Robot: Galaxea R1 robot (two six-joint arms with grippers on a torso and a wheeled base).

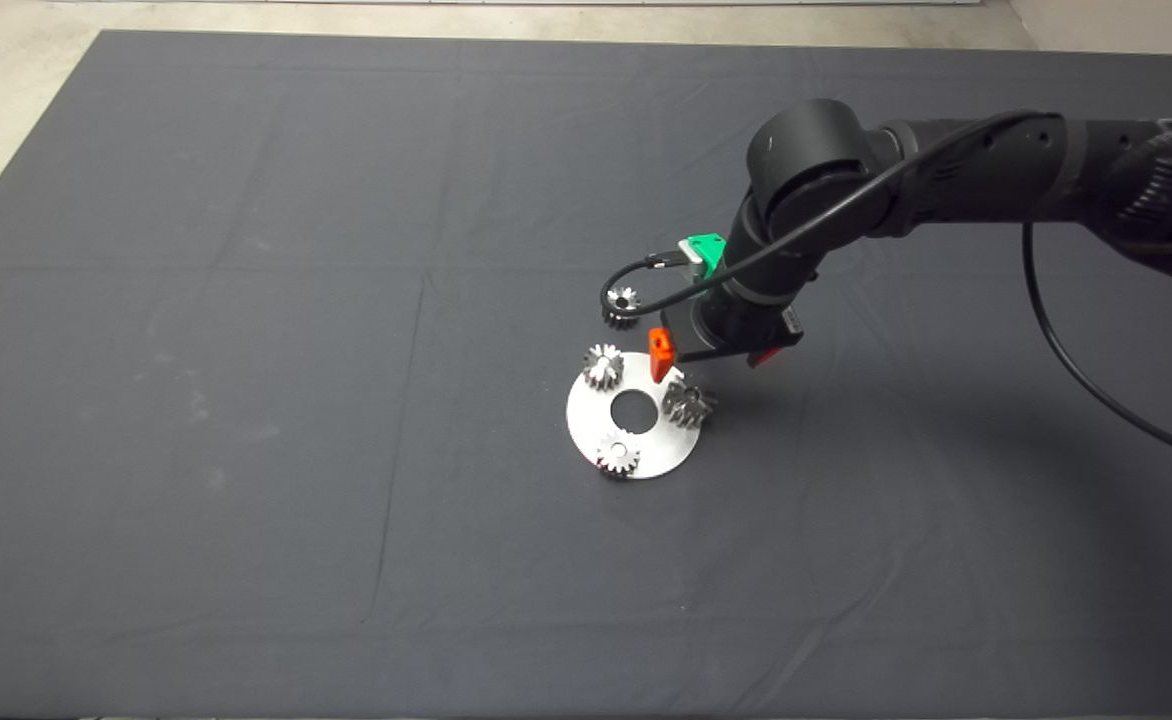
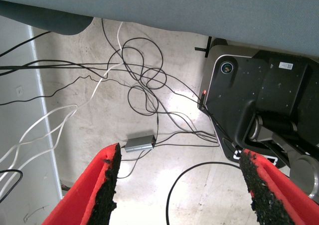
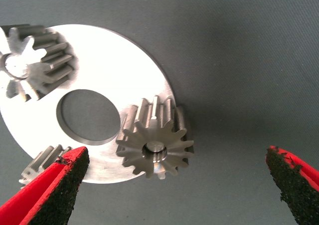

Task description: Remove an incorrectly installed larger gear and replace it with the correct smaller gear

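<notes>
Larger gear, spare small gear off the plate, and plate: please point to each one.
larger gear [image 3: 155,146]: right wrist view, top face beside the bore.
small gear [image 1: 622,304]: head view, top face, on the mat.
plate [image 1: 658,452]: head view, bare flat surface near the rim.

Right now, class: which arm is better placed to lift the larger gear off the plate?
Right. The right gripper hovers open above the larger gear on the plate; the left gripper shows only floor.

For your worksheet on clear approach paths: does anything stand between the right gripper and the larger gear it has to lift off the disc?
Nothing visible does. The right gripper hangs open above the larger gear, which sits at the edge of the round plate, with bare space between its fingers and the gear.
</notes>
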